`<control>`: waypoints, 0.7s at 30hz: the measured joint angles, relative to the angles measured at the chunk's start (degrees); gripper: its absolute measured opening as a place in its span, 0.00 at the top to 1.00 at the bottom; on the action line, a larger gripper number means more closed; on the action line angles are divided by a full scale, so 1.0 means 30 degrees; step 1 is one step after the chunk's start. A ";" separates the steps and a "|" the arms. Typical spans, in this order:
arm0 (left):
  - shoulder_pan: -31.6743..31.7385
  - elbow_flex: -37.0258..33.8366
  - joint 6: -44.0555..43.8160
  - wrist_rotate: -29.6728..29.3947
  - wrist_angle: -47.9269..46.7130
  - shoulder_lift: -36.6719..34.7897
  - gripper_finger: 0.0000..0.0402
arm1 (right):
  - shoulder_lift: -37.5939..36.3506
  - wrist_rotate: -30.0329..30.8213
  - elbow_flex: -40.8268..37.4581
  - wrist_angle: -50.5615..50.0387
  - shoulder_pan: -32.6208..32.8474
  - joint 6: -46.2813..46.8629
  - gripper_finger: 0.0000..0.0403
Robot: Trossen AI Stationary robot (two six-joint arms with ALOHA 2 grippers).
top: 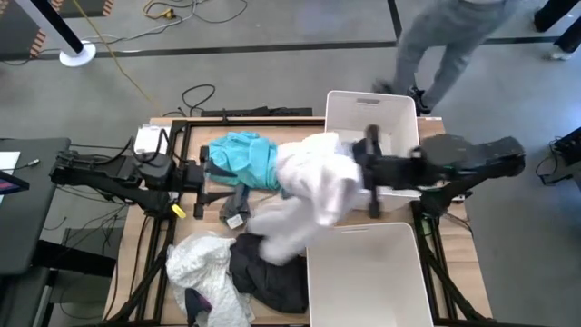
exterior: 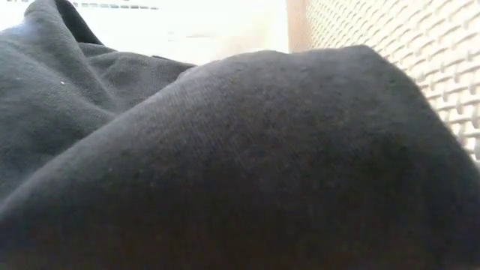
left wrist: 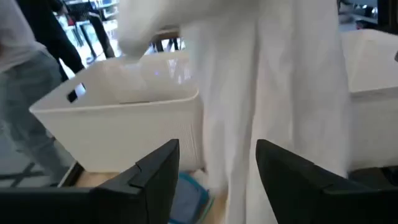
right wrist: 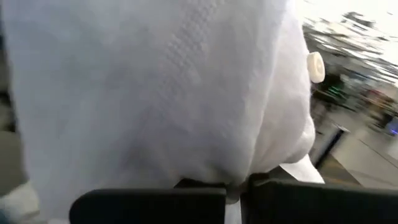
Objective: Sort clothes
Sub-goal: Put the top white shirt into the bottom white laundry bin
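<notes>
One white shirt [top: 318,182] hung limp and light at frame centre, pinched in my right gripper [right wrist: 236,186] beside the upper bin [top: 370,113], best held by a bunched fold, while my left gripper [left wrist: 217,165] stood apart.

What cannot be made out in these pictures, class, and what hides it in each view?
- Low view: the table and both arms, blocked by the dark garment.
- High view: part of the table, covered by the white garment.
- Right wrist view: the bins, hidden behind that garment.
</notes>
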 joint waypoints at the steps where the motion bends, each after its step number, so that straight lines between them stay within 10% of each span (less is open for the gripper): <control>1: 0.0000 0.0000 -0.0089 0.0000 -0.0141 0.0003 0.48 | -0.0457 0.0000 0.0000 -0.0368 0.0518 0.0048 0.98; 21: 0.0000 -0.0001 -0.0491 -0.0765 -0.0903 0.0165 0.48 | -0.1194 0.1540 -0.0029 -1.1948 0.5281 1.0656 0.97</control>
